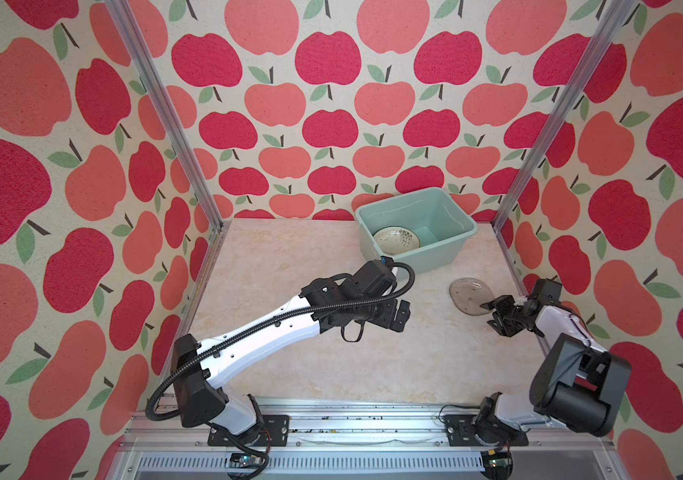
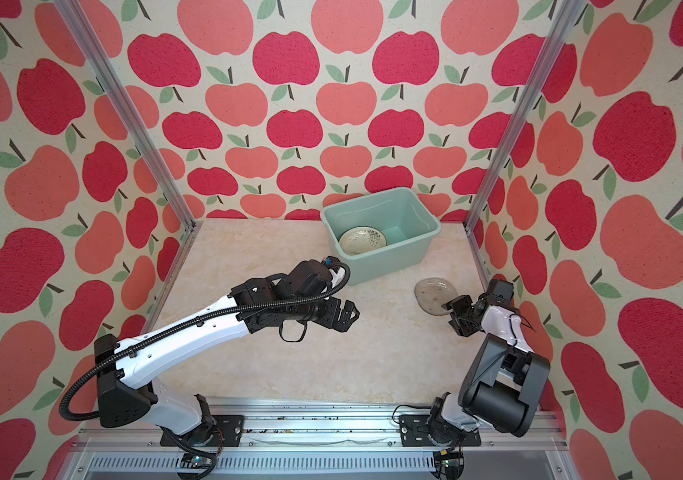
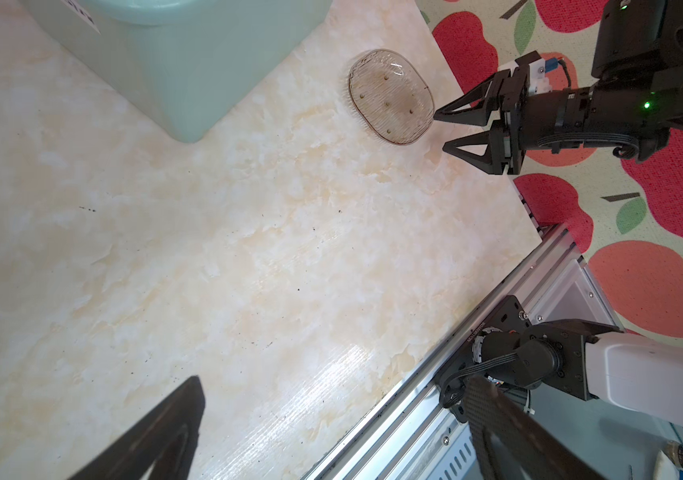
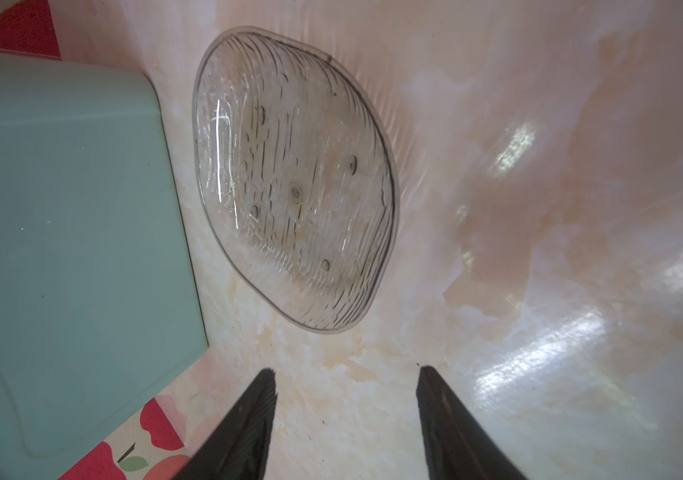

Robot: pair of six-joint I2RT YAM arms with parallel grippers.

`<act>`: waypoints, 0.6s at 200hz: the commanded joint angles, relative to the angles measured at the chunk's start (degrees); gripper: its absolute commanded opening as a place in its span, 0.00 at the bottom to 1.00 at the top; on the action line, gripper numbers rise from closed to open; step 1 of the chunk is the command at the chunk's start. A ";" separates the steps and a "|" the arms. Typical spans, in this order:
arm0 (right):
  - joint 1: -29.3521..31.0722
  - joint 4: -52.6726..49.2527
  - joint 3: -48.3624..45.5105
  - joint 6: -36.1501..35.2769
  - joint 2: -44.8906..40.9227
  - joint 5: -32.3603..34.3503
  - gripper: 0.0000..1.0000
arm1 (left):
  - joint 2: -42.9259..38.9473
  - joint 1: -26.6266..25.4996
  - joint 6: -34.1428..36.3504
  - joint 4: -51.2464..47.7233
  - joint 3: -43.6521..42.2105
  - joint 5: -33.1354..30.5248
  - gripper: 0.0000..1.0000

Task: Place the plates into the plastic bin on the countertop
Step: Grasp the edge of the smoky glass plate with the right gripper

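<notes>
Apple-print walls (image 1: 331, 62) ring the marbled countertop (image 1: 290, 353). At its back stands the mint plastic bin (image 1: 452, 245), with a cream plate (image 1: 396, 240) inside. A glass plate (image 1: 468, 293) lies on the counter nearby. My right pincer (image 3: 439, 130), parted and empty, points at its rim. My left pincer (image 3: 333, 379) gapes wide, holding nothing.
</notes>
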 commanded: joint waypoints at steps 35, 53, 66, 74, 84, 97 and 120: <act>-0.27 4.29 -0.42 0.73 6.08 -0.69 0.52 | 1.90 2.21 0.33 0.80 0.72 2.33 1.00; -0.18 5.48 -0.27 1.12 7.88 -0.99 0.48 | 2.53 2.75 0.38 0.28 1.22 2.88 1.00; 0.00 6.40 -0.27 1.33 9.03 -1.08 0.43 | 3.00 3.03 0.42 0.00 1.60 3.10 1.00; 0.08 6.99 -0.32 1.46 9.81 -1.14 0.40 | 3.09 3.12 0.42 -0.17 1.74 3.13 1.00; 0.24 7.68 -0.27 1.74 10.73 -1.29 0.37 | 3.35 3.30 0.26 -0.27 1.92 3.28 1.00; 0.35 8.52 -0.19 1.98 11.94 -1.63 0.34 | 3.63 3.41 0.08 -0.36 2.24 3.38 1.00; 0.61 9.90 -0.02 2.49 13.46 -1.88 0.29 | 4.19 3.48 -0.32 -0.45 2.70 3.36 1.00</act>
